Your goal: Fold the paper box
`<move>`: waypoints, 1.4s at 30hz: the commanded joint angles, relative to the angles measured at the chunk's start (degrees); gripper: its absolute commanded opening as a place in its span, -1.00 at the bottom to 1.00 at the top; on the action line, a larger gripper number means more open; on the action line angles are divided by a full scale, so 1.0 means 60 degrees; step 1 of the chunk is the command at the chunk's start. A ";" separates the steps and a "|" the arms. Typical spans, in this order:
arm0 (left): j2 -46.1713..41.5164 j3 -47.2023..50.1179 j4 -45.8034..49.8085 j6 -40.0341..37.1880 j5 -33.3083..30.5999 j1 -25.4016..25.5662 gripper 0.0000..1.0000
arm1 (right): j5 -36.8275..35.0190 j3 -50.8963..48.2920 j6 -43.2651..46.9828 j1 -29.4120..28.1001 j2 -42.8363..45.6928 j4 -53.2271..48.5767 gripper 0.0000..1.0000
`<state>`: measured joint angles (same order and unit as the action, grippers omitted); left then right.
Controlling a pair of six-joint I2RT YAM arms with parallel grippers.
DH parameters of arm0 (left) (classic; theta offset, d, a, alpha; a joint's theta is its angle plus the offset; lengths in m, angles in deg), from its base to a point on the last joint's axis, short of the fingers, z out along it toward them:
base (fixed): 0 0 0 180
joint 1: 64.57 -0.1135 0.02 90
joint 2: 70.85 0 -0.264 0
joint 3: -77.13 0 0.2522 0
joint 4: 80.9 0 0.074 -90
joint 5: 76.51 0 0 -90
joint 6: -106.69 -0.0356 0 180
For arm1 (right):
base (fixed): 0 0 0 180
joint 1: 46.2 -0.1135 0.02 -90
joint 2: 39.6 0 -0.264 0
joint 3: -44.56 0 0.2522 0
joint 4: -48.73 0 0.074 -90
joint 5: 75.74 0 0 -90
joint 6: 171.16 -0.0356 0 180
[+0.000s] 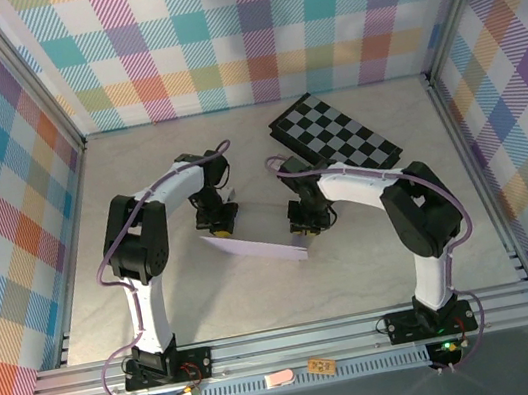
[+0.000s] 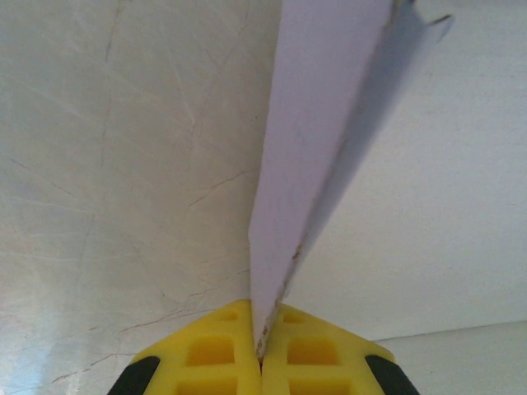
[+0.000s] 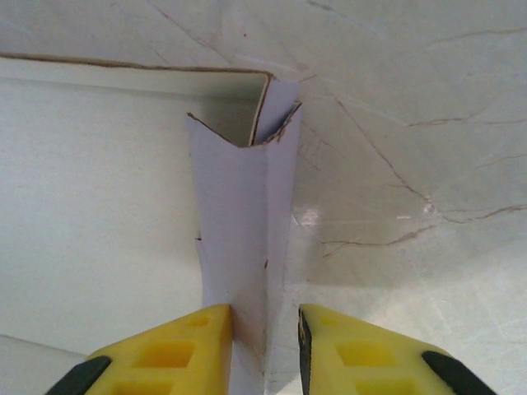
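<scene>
The paper box [image 1: 256, 241] lies on the table [image 1: 374, 250] between the two sets of fingers. The left fingers [image 2: 235, 350] are on its one end and the right fingers [image 3: 202, 350] on the other, with the checkerboard [image 1: 336, 140] well beyond the right pair. The left fingers are pressed fully together on a raised lavender wall [image 2: 305, 164], which runs straight away from their tips as a thin doubled edge. The right fingers stand partly apart and straddle an upright corner flap [image 3: 239, 214]. One finger lies against the flap, and no firm pinch can be made out. Just past the flap, the off-white inside of the box spreads to one side of these fingers and bare table to the other. The cardboard looks very light and thin. It is probably stiff enough along its scored lines to hold a crease but springy enough to open again when released. Its smooth face could slip between hard fingers, and the flap's top edge already looks frayed, so a hard squeeze or a twist may tear or dent it. The safest holds seem to be close to a fold line, on a wall or flap rather than the wide floor panel. One pair of fingers would steady the box while the other bends. No brand, label or writing can be read on the box or anywhere near the fingers.
</scene>
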<state>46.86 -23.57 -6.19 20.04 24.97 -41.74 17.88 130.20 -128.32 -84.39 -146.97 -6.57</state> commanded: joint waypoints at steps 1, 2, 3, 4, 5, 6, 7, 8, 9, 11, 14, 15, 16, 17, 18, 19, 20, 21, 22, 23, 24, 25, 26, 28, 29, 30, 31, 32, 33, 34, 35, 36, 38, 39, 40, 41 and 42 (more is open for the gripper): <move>0.0154 -0.0166 -0.0137 0.0071 -0.0015 0.0077 -1.00 | -0.0299 -0.0026 -0.0036 -0.0139 -0.0466 -0.0900 -0.41; 0.0150 -0.0159 -0.0152 0.0078 -0.0016 0.0077 -1.00 | -0.0254 -0.0041 -0.0074 -0.0189 -0.0502 -0.0897 -0.39; 0.0150 -0.0165 -0.0166 0.0085 0.0002 0.0077 -1.00 | -0.0230 -0.0076 -0.0118 -0.0215 -0.0546 -0.0866 -0.37; 0.0155 -0.0145 -0.0181 0.0092 0.0012 0.0077 -1.00 | -0.0209 -0.0133 -0.0163 -0.0241 -0.0582 -0.0819 -0.35; 0.0154 -0.0144 -0.0189 0.0112 0.0019 0.0077 -1.00 | -0.0207 -0.0197 -0.0192 -0.0251 -0.0604 -0.0737 -0.34; 0.0169 -0.0144 -0.0211 0.0113 0.0034 0.0077 -1.00 | -0.0231 -0.0256 -0.0212 -0.0255 -0.0578 -0.0668 -0.34; 0.0174 -0.0144 -0.0211 0.0114 0.0034 0.0077 -1.00 | -0.0282 -0.0272 -0.0212 -0.0255 -0.0527 -0.0657 -0.34; 0.0185 -0.0144 -0.0212 0.0125 0.0048 0.0077 -1.00 | -0.0355 -0.0288 -0.0212 -0.0259 -0.0384 -0.0638 -0.34; 0.0185 -0.0131 -0.0230 0.0123 0.0031 0.0077 -1.00 | -0.0442 -0.0301 -0.0212 -0.0255 -0.0212 -0.0653 -0.34; 0.0183 -0.0137 -0.0212 0.0119 0.0019 0.0077 -1.00 | -0.0529 -0.0358 -0.0213 -0.0255 0.0147 -0.0559 -0.35; 0.0185 -0.0157 -0.0183 0.0114 0.0032 0.0077 -1.00 | -0.0430 -0.0434 -0.0240 -0.0260 0.0552 -0.0343 -0.30; 0.0183 -0.0160 -0.0181 0.0114 0.0034 0.0077 -1.00 | -0.0366 -0.0438 -0.0252 -0.0255 0.0592 -0.0295 -0.27; 0.0192 -0.0160 -0.0182 0.0107 0.0028 0.0077 -1.00 | -0.0295 -0.0432 -0.0248 -0.0255 0.0585 -0.0245 -0.25; 0.0193 -0.0173 -0.0157 0.0100 0.0025 0.0077 -1.00 | -0.0189 -0.0451 -0.0242 -0.0255 0.0574 -0.0135 -0.23; 0.0209 -0.0188 -0.0137 0.0096 0.0017 0.0076 -1.00 | -0.0092 -0.0462 -0.0255 -0.0249 0.0531 -0.0080 -0.22; 0.0215 -0.0202 -0.0125 0.0086 0.0028 0.0077 -1.00 | -0.0001 -0.0493 -0.0270 -0.0255 0.0497 0.0007 -0.21; 0.0207 -0.0203 -0.0120 0.0085 0.0029 0.0077 -1.00 | 0.0095 -0.0534 -0.0278 -0.0255 0.0458 0.0100 -0.20; 0.0208 -0.0209 -0.0120 0.0085 0.0030 0.0077 -1.00 | 0.0175 -0.0580 -0.0285 -0.0263 0.0406 0.0194 -0.19; 0.0212 -0.0203 -0.0124 0.0085 0.0021 0.0077 -1.00 | 0.0227 -0.0617 -0.0294 -0.0255 0.0340 0.0251 -0.19; 0.0212 -0.0209 -0.0110 0.0085 0.0019 0.0077 -1.00 | 0.0286 -0.0652 -0.0297 -0.0255 0.0265 0.0316 -0.18; 0.0216 -0.0212 -0.0095 0.0078 0.0021 0.0077 -1.00 | 0.0358 -0.0692 -0.0285 -0.0255 0.0208 0.0430 -0.17; 0.0216 -0.0203 -0.0097 0.0071 0.0027 0.0077 -1.00 | 0.0389 -0.0718 -0.0278 -0.0255 0.0181 0.0499 -0.17; 0.0204 -0.0181 -0.0117 0.0071 0.0034 0.0077 -1.00 | 0.0407 -0.0744 -0.0269 -0.0250 0.0186 0.0590 -0.17; 0.0200 -0.0174 -0.0117 0.0071 0.0027 0.0077 -1.00 | 0.0393 -0.0731 -0.0242 -0.0255 0.0264 0.0667 -0.16; 0.0197 -0.0174 -0.0124 0.0072 0.0034 0.0077 -1.00 | 0.0393 -0.0718 -0.0228 -0.0256 0.0276 0.0705 -0.15; 0.0209 -0.0174 -0.0124 0.0078 0.0041 0.0077 -1.00 | 0.0407 -0.0698 -0.0227 -0.0247 0.0287 0.0747 -0.14; 0.0212 -0.0196 -0.0124 0.0071 0.0048 0.0076 -1.00 | 0.0443 -0.0687 -0.0215 -0.0255 0.0267 0.0770 -0.14; 0.0213 -0.0203 -0.0124 0.0071 0.0059 0.0077 -1.00 | 0.0479 -0.0675 -0.0212 -0.0256 0.0232 0.0811 -0.13; 0.0230 -0.0201 -0.0124 0.0074 0.0063 0.0077 -1.00 | 0.0521 -0.0680 -0.0216 -0.0255 0.0198 0.0853 -0.12; 0.0227 -0.0222 -0.0124 0.0078 0.0060 0.0084 -1.00 | 0.0539 -0.0713 -0.0205 -0.0255 0.0174 0.0895 -0.11; 0.0244 -0.0232 -0.0110 0.0073 0.0065 0.0077 -1.00 | 0.0540 -0.0728 -0.0212 -0.0257 0.0137 0.0901 -0.11; 0.0238 -0.0247 -0.0096 0.0071 0.0058 0.0077 -1.00 | 0.0540 -0.0740 -0.0216 -0.0257 0.0085 0.0905 -0.10; 0.0259 -0.0279 -0.0085 0.0055 0.0055 0.0077 -1.00 | 0.0540 -0.0771 -0.0216 -0.0255 -0.0024 0.0867 -0.11; 0.0258 -0.0284 -0.0080 0.0054 0.0060 0.0073 -1.00 | 0.0540 -0.0818 -0.0212 -0.0255 -0.0083 0.0913 -0.11; 0.0260 -0.0291 -0.0072 0.0054 0.0062 0.0079 -1.00 | 0.0554 -0.0870 -0.0205 -0.0255 -0.0145 0.0954 -0.11; 0.0274 -0.0298 -0.0058 0.0056 0.0051 0.0077 -1.00 | 0.0540 -0.0897 -0.0203 -0.0255 -0.0224 0.0939 -0.12; 0.0274 -0.0305 -0.0065 0.0056 0.0049 0.0076 -1.00 | 0.0504 -0.0905 -0.0205 -0.0255 -0.0275 0.0934 -0.12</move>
<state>47.28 -23.85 -5.88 20.04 25.39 -41.72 20.26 126.35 -129.41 -85.33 -146.58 -0.14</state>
